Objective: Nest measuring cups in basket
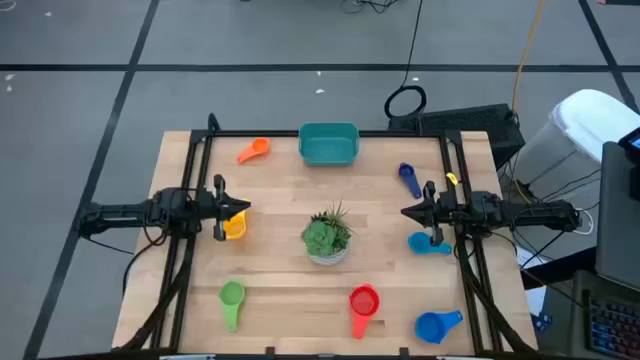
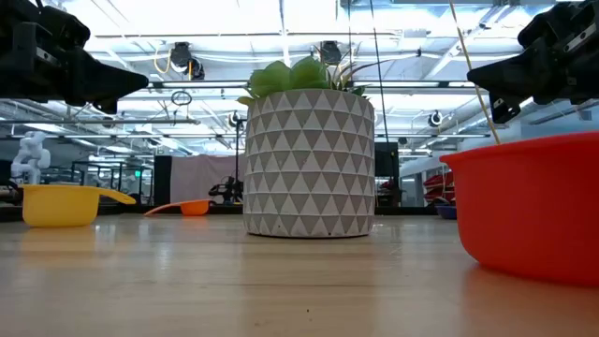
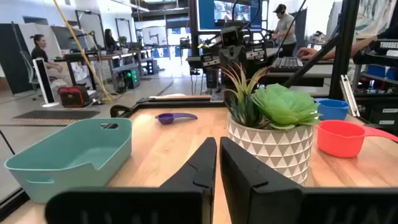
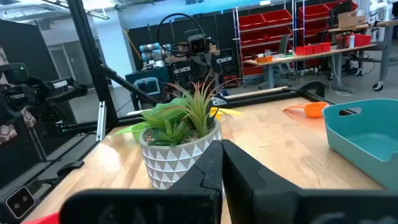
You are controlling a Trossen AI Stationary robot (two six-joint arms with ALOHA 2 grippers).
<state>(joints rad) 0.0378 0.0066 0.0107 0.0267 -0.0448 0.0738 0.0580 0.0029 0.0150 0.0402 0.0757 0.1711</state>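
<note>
The teal basket (image 1: 328,143) stands at the table's far edge, with nothing in it in the left wrist view (image 3: 74,152). Measuring cups lie scattered on the table: orange (image 1: 253,151), yellow (image 1: 234,226), green (image 1: 232,300), red (image 1: 363,304), blue (image 1: 437,325), light blue (image 1: 430,243) and dark blue (image 1: 409,178). My left gripper (image 1: 246,208) hovers shut above the yellow cup (image 2: 61,204), well clear of it. My right gripper (image 1: 404,212) hovers shut near the light blue cup, holding nothing.
A green succulent in a white patterned pot (image 1: 327,238) stands at the table's middle, between the two grippers. Black frame rails (image 1: 200,170) run along both sides and the far edge. People and benches show in the room beyond.
</note>
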